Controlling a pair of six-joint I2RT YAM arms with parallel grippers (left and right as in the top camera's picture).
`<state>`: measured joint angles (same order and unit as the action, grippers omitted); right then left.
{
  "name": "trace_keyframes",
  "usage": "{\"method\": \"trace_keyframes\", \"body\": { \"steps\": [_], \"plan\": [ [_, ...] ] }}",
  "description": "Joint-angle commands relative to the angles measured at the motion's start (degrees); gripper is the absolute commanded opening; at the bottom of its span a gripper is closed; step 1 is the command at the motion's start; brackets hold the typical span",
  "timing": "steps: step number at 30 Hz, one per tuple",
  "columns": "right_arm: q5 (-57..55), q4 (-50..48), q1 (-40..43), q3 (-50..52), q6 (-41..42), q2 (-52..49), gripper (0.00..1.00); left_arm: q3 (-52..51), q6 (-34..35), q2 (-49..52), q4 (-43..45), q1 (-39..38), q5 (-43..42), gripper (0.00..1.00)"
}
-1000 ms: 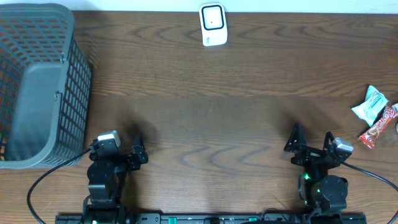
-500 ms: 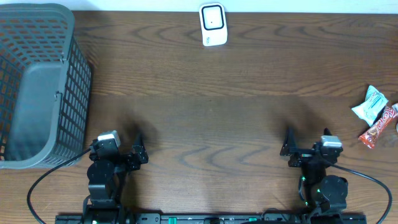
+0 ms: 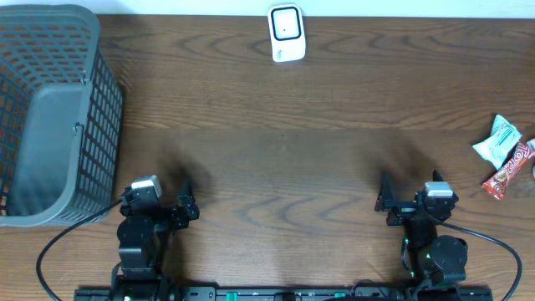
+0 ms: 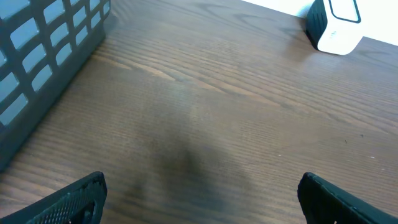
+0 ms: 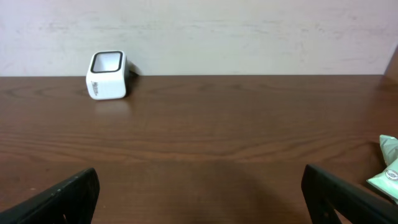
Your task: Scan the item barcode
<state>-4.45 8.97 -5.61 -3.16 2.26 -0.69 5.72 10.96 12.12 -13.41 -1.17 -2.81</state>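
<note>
At far right lie mint packet [image 3: 500,140], red packet [image 3: 510,174]; left end effector [image 4: 208,202], right end effector [image 5: 200,200] wide.

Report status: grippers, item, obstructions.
Left gripper open, right gripper open, both empty. Teal packet, red packet at right edge, untouched. Scanner at far edge; no obstruction seen.

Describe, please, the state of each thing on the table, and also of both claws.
basket: upright, top open, nothing seen inside.
scanner: standing upright at the far edge of the table, nothing in front of it.
teal packet: lying on the table, not held.
red bar: lying beside the teal packet, not held.
left claw: open, empty.
right claw: open, empty.
</note>
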Motion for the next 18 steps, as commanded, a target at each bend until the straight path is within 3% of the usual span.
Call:
{"method": "trace_keyframes", "body": {
  "steps": [1,18],
  "plan": [
    [0.48,-0.15,-0.44,0.66,-1.07,0.37,0.99,-1.42,0.5,-0.15,-0.44,0.24,0.52,0.98],
    [0.48,-0.17,-0.44,0.66,-1.07,0.37,0.99,-1.42,-1.66,-2.86,-0.55,0.22,1.6,0.98]
  ]
}}
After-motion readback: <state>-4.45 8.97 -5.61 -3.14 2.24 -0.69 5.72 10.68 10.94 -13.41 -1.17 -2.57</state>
